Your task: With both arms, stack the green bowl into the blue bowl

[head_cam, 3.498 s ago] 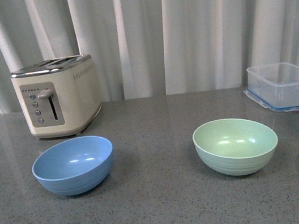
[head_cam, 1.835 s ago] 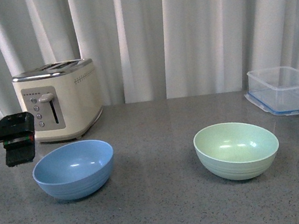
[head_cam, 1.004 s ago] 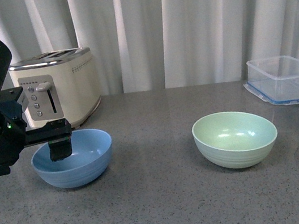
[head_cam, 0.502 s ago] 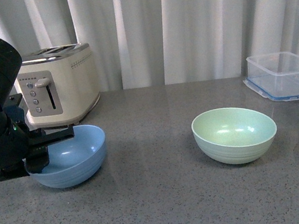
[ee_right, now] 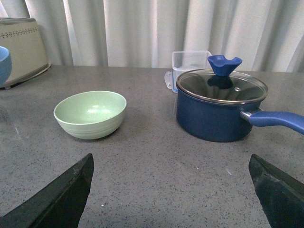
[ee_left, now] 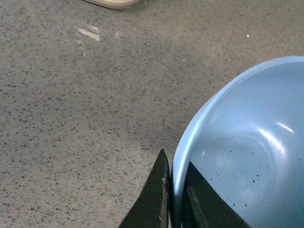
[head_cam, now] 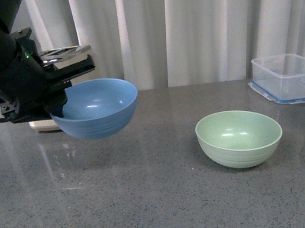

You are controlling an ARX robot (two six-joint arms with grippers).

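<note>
The light blue bowl (head_cam: 98,107) hangs in the air above the counter at the left, held by its left rim. My left gripper (head_cam: 58,109) is shut on that rim; in the left wrist view its fingers pinch the bowl's edge (ee_left: 183,156), one inside and one outside. The pale green bowl (head_cam: 239,137) sits upright on the counter at the right, also seen in the right wrist view (ee_right: 90,114). My right gripper (ee_right: 171,190) is open and empty, low over the counter, short of the green bowl; it does not show in the front view.
A cream toaster (head_cam: 63,54) stands behind the left arm. A clear plastic container (head_cam: 288,84) sits at the back right. A dark navy pot with a glass lid (ee_right: 221,104) and long handle stands right of the green bowl. Grey speckled counter (head_cam: 156,207); white curtain behind.
The left arm came in from the left, closed on the blue bowl's rim, and has lifted it off the counter and moved it right. The green bowl has not moved.
</note>
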